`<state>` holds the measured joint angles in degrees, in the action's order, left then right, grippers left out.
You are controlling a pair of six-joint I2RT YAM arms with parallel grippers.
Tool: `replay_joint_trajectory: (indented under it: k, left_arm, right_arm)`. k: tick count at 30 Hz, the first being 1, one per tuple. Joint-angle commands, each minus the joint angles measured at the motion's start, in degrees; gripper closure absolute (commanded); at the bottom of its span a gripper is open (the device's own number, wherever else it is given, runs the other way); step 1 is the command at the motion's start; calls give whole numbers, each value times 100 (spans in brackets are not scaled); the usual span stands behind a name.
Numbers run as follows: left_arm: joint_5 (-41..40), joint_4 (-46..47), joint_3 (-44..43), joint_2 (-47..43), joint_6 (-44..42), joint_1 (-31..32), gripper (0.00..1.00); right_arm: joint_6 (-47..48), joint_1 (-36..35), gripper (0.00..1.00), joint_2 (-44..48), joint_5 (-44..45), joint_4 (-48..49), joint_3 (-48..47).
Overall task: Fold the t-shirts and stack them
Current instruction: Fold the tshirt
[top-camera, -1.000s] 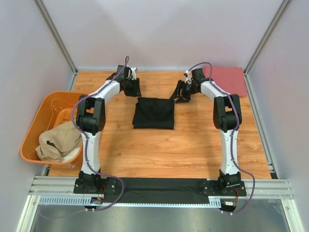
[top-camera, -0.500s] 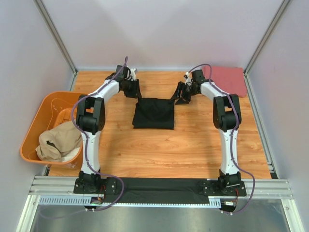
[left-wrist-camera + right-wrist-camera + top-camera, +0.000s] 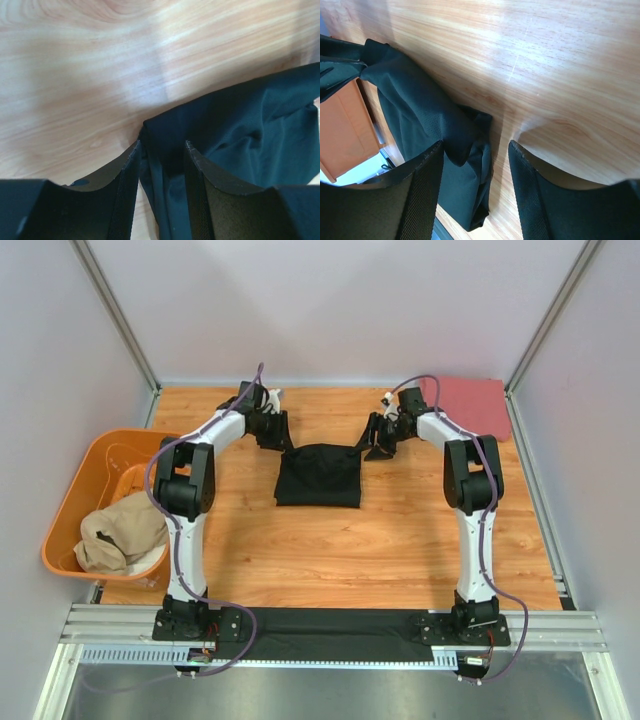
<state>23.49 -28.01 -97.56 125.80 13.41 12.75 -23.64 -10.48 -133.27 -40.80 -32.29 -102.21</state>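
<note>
The black t-shirt (image 3: 318,476) lies folded in a rectangle mid-table. My left gripper (image 3: 279,436) is at its far left corner. In the left wrist view the cloth (image 3: 235,135) fills the narrow gap between the fingertips, but the gripper (image 3: 162,146) is part open at that corner. My right gripper (image 3: 373,445) is at the far right corner. It (image 3: 476,145) is open, and the folded corner (image 3: 470,165) lies between its fingers, against the left one and apart from the right one. The pinkish-red t-shirt (image 3: 472,405) lies folded at the back right. The tan t-shirt (image 3: 122,532) is bunched in the orange tub (image 3: 75,495).
The orange tub stands at the table's left edge. White walls and metal posts close in the back and sides. The arm bases and a black strip run along the near edge (image 3: 330,625). Bare wood (image 3: 330,550) lies in front of the black shirt.
Both grippers have moved only slightly at the black shirt's far corners. The shirt's far edge has bunched slightly. The other shirts have not moved.
</note>
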Motion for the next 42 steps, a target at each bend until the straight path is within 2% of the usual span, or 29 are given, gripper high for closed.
replay_joint_trajectory:
  k: [1,5,8,9,11,20,28,42]
  left_arm:
    - [121,314,26,-512,-5,-19,53]
    - [148,217,-87,-372,-14,-19,55]
    - [174,182,-140,-293,21,-19,57]
    - [183,164,-149,-293,39,-19,57]
    - [139,77,-176,-301,74,-19,56]
    - [-81,515,535,-977,109,-19,51]
    - [139,796,773,-1031,214,-1,50]
    - [95,-64,-18,-416,-57,8,52]
  right_arm:
    - [175,-33,43,355,-60,223,17]
    - [105,-33,46,214,-78,232,-149]
    - [26,-33,52,91,-139,276,-202]
    - [17,-33,57,56,-183,268,-272]
    - [8,-33,58,3,-183,250,-299]
    - [-79,-33,58,-41,-245,276,-422]
    - [-123,-33,58,-102,-297,329,-449]
    - [-132,-33,59,-252,-306,232,-651]
